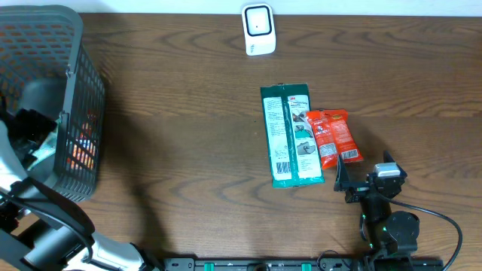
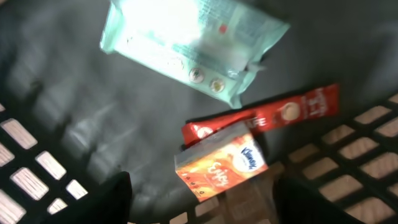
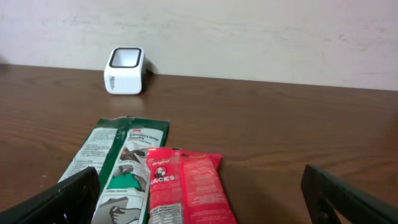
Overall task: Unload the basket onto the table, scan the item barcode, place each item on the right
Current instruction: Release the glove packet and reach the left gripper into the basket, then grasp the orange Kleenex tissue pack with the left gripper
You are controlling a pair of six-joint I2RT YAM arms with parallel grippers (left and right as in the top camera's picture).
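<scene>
Orange carton [image 2: 221,163] lies in the basket [image 2: 68,81], beneath the spread left claw [image 2: 202,208].

We read this as a mock shop checkout: white scanner [image 1: 257,28] at twelve o'clock on the wooden tabletop [image 1: 173,113], grey plastic basket [image 1: 84,113] at nine.

Overhead looks straight down on the counter [image 1: 188,150]. Left wrist peers closely into the basket [image 2: 367,149] beyond its jaws. Right wrist looks low across the counter ahead of its jaws, sharing the scanner [image 3: 124,70] with overhead.
</scene>
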